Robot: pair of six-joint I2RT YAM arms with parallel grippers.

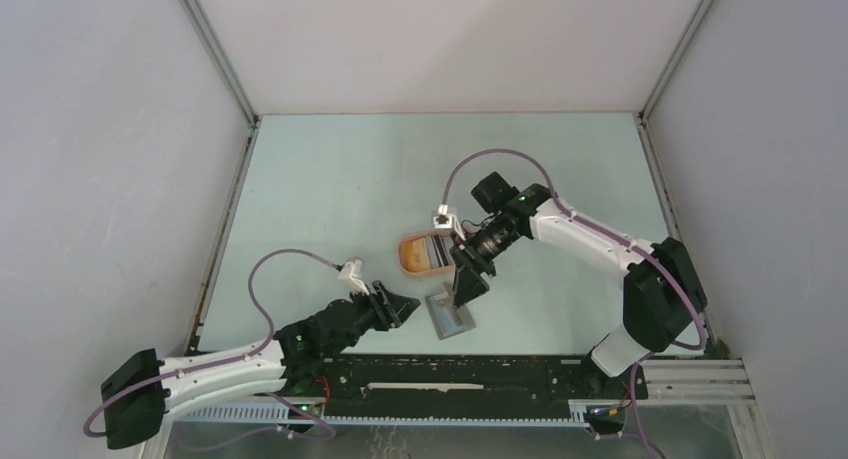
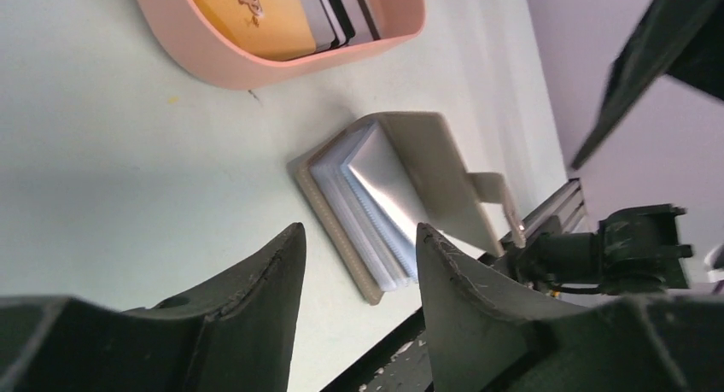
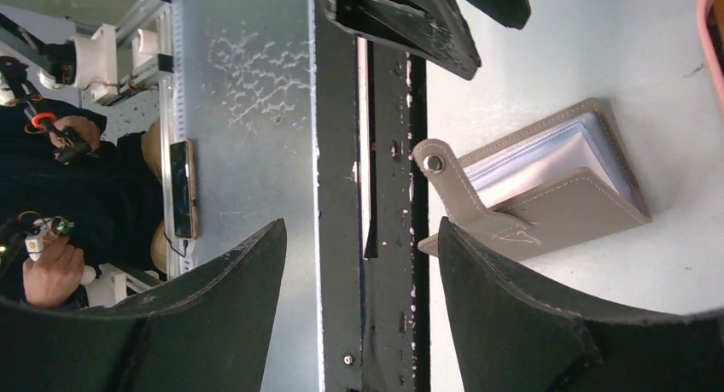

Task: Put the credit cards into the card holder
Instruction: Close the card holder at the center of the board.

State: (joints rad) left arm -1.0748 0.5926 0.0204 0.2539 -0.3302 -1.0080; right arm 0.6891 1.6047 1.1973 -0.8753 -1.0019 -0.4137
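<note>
The grey card holder [image 1: 452, 317] lies near the table's front edge, its cover partly lifted over clear sleeves, its tab pointing to the front. The credit cards, one yellow-orange [image 2: 248, 16] and others dark with silvery stripes [image 2: 341, 8], lie in the peach-orange tray [image 1: 408, 266]. My left gripper [image 1: 398, 307] is open and empty, just left of the card holder [image 2: 384, 196]. My right gripper [image 1: 466, 287] is open and empty, hovering over the holder's far edge. In the right wrist view the holder [image 3: 555, 196] and its snap tab [image 3: 435, 163] show beside my open right gripper [image 3: 360, 230].
The tray [image 2: 222, 67] sits just behind the card holder. A black rail [image 1: 450, 374] runs along the table's front edge, close to the holder. White walls and metal frame posts [image 1: 215, 54] enclose the table on the left, back and right.
</note>
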